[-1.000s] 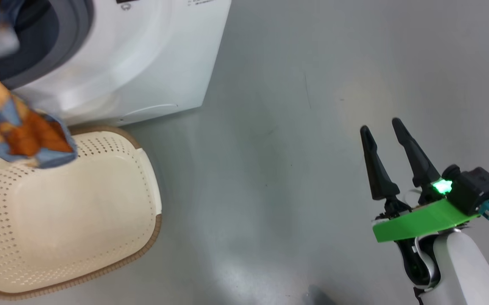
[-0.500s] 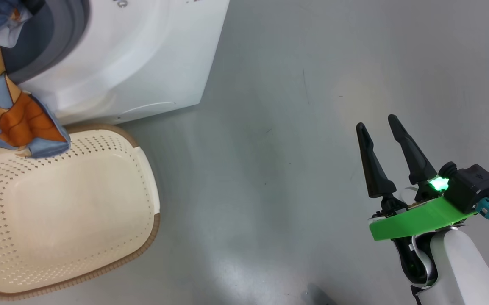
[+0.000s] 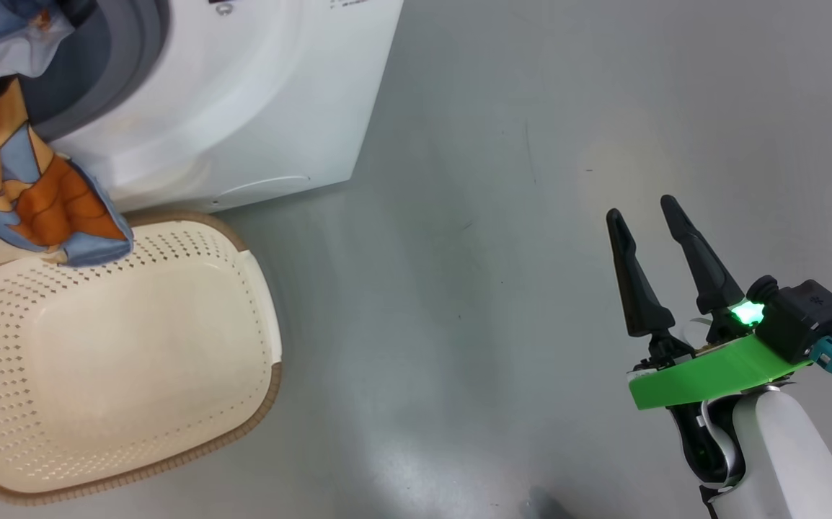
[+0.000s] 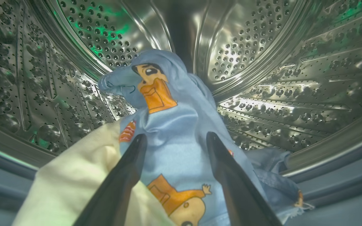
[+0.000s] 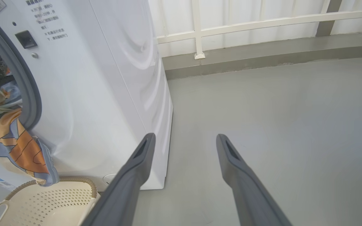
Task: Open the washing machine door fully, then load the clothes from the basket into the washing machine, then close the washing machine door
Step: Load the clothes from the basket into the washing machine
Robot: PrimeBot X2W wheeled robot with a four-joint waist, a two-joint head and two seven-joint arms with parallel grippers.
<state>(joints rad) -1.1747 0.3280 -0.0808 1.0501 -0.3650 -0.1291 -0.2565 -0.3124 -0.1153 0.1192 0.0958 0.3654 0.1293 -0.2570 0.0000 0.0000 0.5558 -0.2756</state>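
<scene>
Washing machine, white, at upper left of head view, mouth open onto steel drum. Just in front, on grey floor, cream basket. Clothes draped across machine's mouth: blue printed end heaped inside drum, other end hanging outside above basket's far rim. Left gripper inside mouth, fingers spread wide, fabric between them unpinched. Right gripper well apart over floor, likewise spread wide, holding nothing.

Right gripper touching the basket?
Apart. Head view: the right gripper hangs over bare floor, with a wide stretch of it between gripper and basket.
</scene>
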